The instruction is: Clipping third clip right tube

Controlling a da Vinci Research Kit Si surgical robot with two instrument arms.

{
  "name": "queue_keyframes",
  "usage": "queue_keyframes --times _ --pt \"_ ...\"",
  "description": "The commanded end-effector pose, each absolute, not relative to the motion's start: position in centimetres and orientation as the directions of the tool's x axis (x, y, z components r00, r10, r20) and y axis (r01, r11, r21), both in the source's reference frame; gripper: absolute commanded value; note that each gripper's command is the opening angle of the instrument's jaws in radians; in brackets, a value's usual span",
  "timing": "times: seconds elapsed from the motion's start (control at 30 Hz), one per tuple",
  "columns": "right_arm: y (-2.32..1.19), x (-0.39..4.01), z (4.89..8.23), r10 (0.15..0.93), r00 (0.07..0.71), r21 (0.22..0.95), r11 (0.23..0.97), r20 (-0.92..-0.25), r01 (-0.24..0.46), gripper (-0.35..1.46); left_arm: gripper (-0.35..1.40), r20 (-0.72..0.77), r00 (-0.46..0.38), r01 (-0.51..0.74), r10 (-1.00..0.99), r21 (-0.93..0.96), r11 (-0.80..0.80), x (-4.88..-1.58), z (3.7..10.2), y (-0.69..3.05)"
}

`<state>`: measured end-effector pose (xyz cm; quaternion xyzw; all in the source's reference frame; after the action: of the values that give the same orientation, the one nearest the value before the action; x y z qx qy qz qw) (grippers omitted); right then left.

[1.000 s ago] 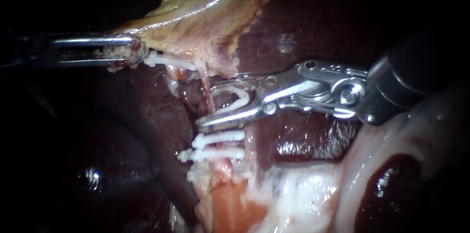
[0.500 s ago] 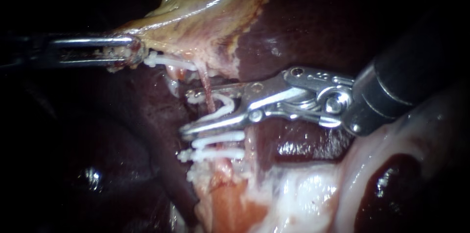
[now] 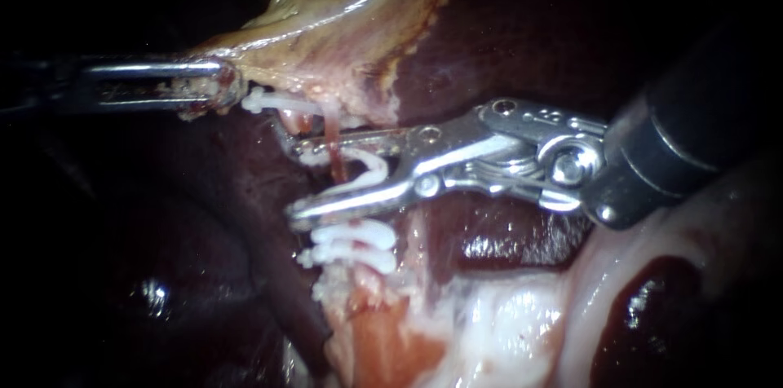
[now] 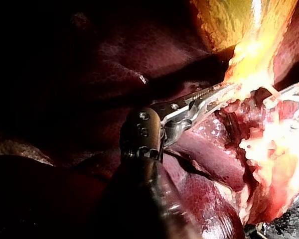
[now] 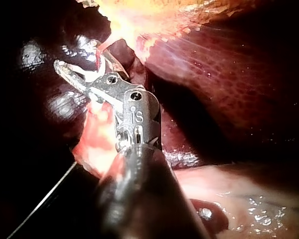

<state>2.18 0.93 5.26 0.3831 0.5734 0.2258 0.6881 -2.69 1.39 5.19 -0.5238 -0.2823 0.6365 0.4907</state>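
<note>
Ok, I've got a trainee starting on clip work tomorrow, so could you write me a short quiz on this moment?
1. True or false: the right instrument is empty, with no clip loaded.
2. In the endoscope view, what does the right instrument straddle? A) the liver's edge B) the thin red tube C) a suture thread
3. Fill in: the left instrument grips the edge of the ____.

Key
1. False: a white clip sits in it, not yet closed.
2. B.
3. gallbladder.
</note>
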Motion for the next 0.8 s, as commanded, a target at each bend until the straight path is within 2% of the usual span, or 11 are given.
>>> queue_keyframes --times 0.03,0.57,0.67,0.73,0.8 --pt "0.94 2.18 5.24 0.752 0.235 0.787 0.603 -0.615 0.130 0.50 -0.35 -0.390 0.030 -0.328 0.920 -0.874 -0.359 -2.69 5.19 1.39" --pt "0.98 2.15 5.14 0.775 0.233 0.808 0.572 -0.588 0.140 0.43 -0.35 -0.390 0.030 -0.329 0.920 -0.874 -0.359 -2.69 5.18 1.39" --pt "1.00 2.13 5.13 0.775 0.233 0.809 0.570 -0.587 0.141 0.28 -0.35 -0.390 0.031 -0.329 0.920 -0.874 -0.359 -2.70 5.18 1.39" --pt "1.01 2.11 5.11 0.776 0.233 0.810 0.569 -0.586 0.142 0.07 -0.35 -0.390 0.031 -0.329 0.920 -0.874 -0.359 -2.70 5.18 1.39" --pt "1.02 2.10 5.11 0.777 0.231 0.810 0.568 -0.586 0.143 0.00 -0.35 -0.390 0.031 -0.329 0.920 -0.874 -0.359 -2.70 5.18 1.39"
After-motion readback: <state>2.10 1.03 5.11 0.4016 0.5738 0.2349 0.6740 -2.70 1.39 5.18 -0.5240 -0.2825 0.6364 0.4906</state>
